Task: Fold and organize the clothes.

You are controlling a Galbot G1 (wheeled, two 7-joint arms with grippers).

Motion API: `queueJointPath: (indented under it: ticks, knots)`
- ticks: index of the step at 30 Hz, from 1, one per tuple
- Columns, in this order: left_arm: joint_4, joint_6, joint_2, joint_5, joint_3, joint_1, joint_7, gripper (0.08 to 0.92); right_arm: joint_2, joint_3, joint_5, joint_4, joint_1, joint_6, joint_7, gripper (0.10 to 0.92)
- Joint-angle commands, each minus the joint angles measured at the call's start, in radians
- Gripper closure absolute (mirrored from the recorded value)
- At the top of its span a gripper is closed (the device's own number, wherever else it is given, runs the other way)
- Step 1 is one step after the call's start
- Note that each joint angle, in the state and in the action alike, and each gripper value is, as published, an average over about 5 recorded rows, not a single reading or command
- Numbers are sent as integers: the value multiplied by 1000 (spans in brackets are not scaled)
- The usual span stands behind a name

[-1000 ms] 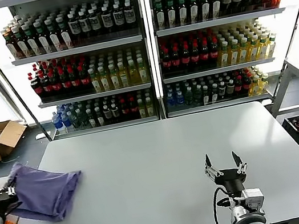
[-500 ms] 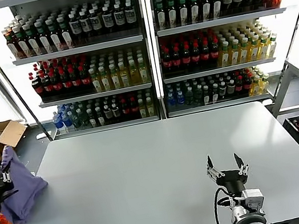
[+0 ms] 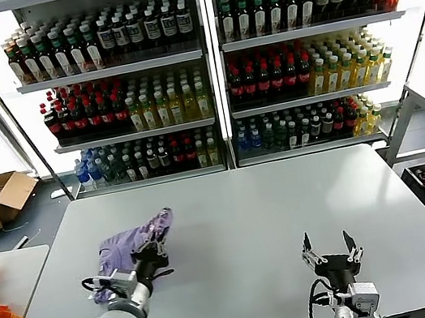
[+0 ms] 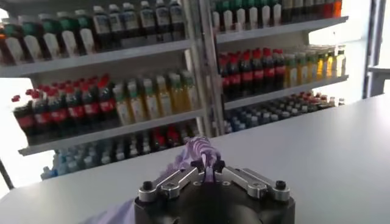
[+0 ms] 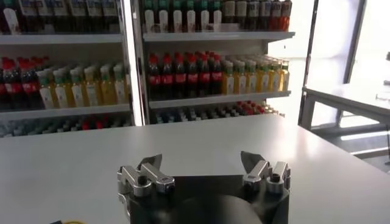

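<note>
Bottle-filled shelves stood behind the grey table, where the left gripper clenched a crumpled lavender-purple soft fabric T-shirt at left-centre; the right gripper idled, released.

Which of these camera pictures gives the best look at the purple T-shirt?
The head view: the purple T-shirt is held up over the grey table, pinched by the left gripper. The left wrist view shows only a tuft of cloth between the shut fingers. The right wrist view shows none of it.
</note>
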Motion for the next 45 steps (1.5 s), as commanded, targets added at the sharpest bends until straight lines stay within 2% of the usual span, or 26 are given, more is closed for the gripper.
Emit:
queueJointPath:
  ticks: [1, 7, 10, 14, 18, 23, 26, 29, 32, 39, 45]
  knots:
    - [50, 53, -134, 31, 304, -156, -43, 873, 35, 1, -48, -12, -24, 0, -4, 203]
    - [-20, 15, -127, -124, 283, -130, -28, 845, 28, -20, 4, -45, 23, -21, -15, 203]
    - [-92, -8, -117, -245, 251, -113, -28, 773, 27, -33, 117, -65, 68, -48, -5, 203]
    - [-165, -24, -90, -279, 186, -86, -31, 651, 25, -54, 281, -88, 144, -102, 23, 203]
    - [-163, -29, -34, -162, 112, -51, -20, 539, 13, -80, 473, -102, 226, -140, 61, 203]
    - [-89, -79, 59, 88, -5, 27, 60, 391, -4, -133, 767, -117, 335, -164, 138, 203]
    - [-81, -98, 91, 149, -85, 86, 89, 305, -4, -159, 881, -140, 383, -177, 167, 203]
    - [-97, -95, 113, 156, -145, 148, 110, 227, -5, -184, 909, -181, 416, -191, 183, 203]
    - [-101, -96, 128, 155, -186, 196, 132, 186, -4, -205, 906, -222, 435, -192, 185, 203]
    - [-120, -79, 170, 2, -236, 302, 184, 177, 18, -222, 893, -305, 476, -186, 188, 203]
    - [-86, -10, 226, -233, -258, 323, 243, 177, 36, -222, 885, -334, 499, -181, 190, 203]
